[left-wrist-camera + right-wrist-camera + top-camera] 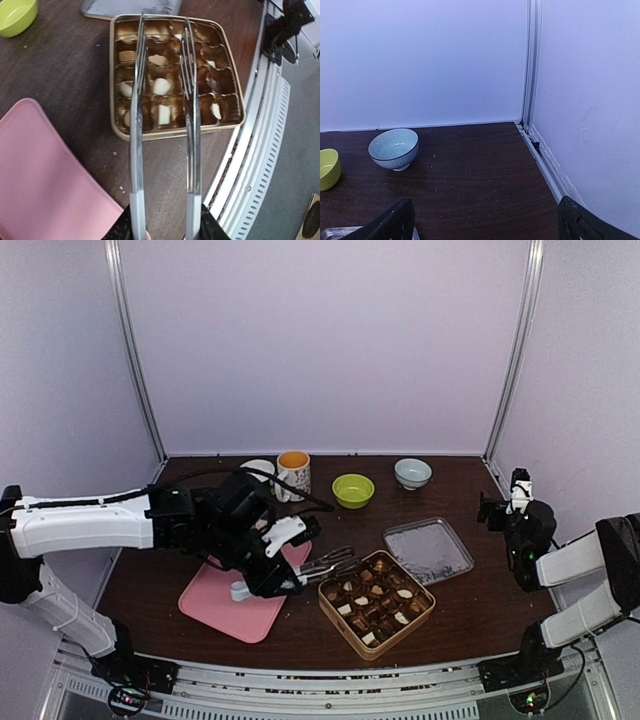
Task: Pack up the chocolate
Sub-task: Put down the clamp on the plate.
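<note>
The chocolate (375,598) is several dark, tan and cream pieces lying in the compartments of an open square gold tin (340,628) at centre front. The left wrist view shows the pieces (161,86) and the tin's rim (180,131). My left gripper (262,578) (167,232) is shut on the handle end of metal tongs (326,564). Their two arms (136,125) stand apart and reach over the tin, with nothing between the tips. My right gripper (506,506) (487,230) is open and empty at the far right, well away from the tin.
A pink mat (235,605) (45,175) lies left of the tin. A silver tray-like lid (428,548) lies right of it. At the back stand a mug (293,473), a green bowl (353,490) (15,15) and a blue-white bowl (412,473) (394,148).
</note>
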Controlling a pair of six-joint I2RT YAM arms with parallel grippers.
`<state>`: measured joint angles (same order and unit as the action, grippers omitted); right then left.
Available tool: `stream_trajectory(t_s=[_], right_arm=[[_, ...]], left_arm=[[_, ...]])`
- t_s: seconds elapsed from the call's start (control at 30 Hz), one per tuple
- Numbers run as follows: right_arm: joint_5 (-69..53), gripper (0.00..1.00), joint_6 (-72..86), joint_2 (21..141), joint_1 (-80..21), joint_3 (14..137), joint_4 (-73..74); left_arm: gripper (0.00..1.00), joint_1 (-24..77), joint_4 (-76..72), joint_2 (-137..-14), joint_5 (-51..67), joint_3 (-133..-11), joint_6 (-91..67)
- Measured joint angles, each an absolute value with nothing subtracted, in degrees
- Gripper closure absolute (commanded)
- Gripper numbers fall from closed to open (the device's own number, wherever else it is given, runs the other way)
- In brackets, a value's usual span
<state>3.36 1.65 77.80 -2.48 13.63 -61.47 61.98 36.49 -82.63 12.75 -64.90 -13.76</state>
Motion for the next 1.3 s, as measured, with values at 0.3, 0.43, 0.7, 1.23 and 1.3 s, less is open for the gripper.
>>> stream_trajectory(t_s=[0.3, 0.43, 0.7, 1.23, 1.3], right_arm=[[3.36, 0.0, 1.65, 77.8, -2.48, 13.63, -61.49], [3.36, 0.0, 1.65, 77.8, -2.48, 13.63, -61.49], [3.36, 0.0, 1.65, 77.8, -2.48, 13.63, -61.49], [3.4, 0.0, 1.67, 70.85, -3.01, 15.31, -52.8], [3.31, 0.0, 2.13, 68.4, -3.31, 17.87, -47.77]], left_arm=[[0.62, 49.69, 32.08, -71.05, 10.57, -51.48, -20.51], [0.6, 47.81, 32.05, -68.84, 7.4, -49.6, -22.44], [0.59, 45.04, 32.08, -67.29, -4.86, -43.16, -28.4], [0.56, 41.76, 24.84, -70.15, -10.74, -34.61, -33.98], [0.55, 41.67, 23.81, -70.78, -10.76, -34.41, -34.04]])
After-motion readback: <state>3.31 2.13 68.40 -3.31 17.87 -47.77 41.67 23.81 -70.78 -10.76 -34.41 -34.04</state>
